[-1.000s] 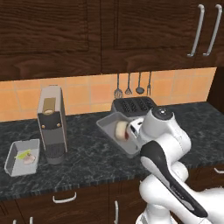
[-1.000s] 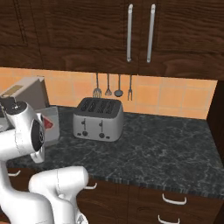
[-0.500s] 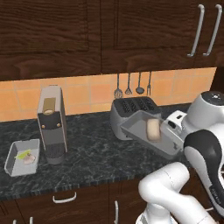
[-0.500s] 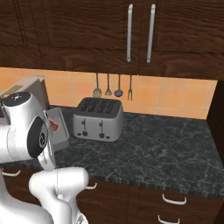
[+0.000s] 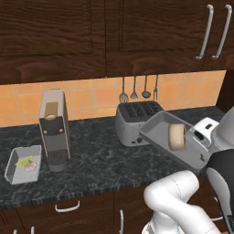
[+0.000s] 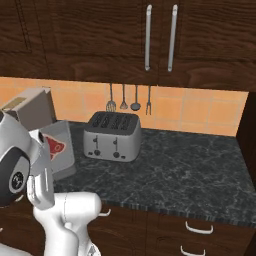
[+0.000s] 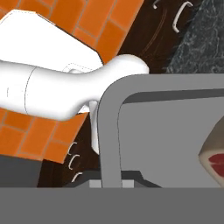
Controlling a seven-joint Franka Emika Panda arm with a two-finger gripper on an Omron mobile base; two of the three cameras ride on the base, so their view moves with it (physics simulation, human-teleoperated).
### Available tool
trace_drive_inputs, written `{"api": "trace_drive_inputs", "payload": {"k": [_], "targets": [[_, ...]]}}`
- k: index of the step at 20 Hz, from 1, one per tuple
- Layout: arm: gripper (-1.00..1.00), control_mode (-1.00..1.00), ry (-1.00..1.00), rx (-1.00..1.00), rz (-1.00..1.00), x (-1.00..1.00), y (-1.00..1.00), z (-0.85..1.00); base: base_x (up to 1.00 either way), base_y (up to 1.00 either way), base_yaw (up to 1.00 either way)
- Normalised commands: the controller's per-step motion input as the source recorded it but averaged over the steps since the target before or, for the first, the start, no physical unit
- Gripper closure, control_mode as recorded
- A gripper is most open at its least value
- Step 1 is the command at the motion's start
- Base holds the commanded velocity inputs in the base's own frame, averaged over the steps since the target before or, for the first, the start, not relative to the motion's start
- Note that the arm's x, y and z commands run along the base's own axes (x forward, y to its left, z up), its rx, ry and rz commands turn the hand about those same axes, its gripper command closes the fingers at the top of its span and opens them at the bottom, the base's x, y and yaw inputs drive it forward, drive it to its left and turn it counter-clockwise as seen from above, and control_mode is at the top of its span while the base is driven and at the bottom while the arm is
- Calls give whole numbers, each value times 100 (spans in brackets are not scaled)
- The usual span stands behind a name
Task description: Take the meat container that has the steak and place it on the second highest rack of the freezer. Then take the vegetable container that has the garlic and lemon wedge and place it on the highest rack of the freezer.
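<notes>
My gripper is shut on the rim of the meat container, a grey metal tray held tilted in the air in front of the toaster. The steak lies in it, edge-on here. The right base view shows the meat container tipped up, the steak showing red. In the hand view the meat container rim runs up from the gripper, the steak at right. The vegetable container sits at the counter's left with the lemon wedge and garlic. The freezer is out of view.
A grey toaster stands at the back of the dark stone counter, a tall coffee machine to its left. Kitchen utensils hang on the orange tiled wall under dark wood cabinets. Drawers run below the counter.
The arm has swung to the right with the meat container, from over the counter beside the toaster to the right edge of the left base view. The tray now tilts more.
</notes>
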Motion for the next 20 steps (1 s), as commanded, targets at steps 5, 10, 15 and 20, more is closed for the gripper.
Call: {"api": "trace_drive_inputs", "payload": {"k": [5, 10, 15, 20], "targets": [[100, 100, -4, 0, 0, -7, 0, -3, -18, 0, -25], [100, 100, 0, 0, 0, 0, 0, 0, -24, 0, -74], [100, 100, 0, 0, 0, 0, 0, 0, -22, 0, -86], [100, 100, 0, 0, 0, 0, 0, 0, -35, -3, -76]]}}
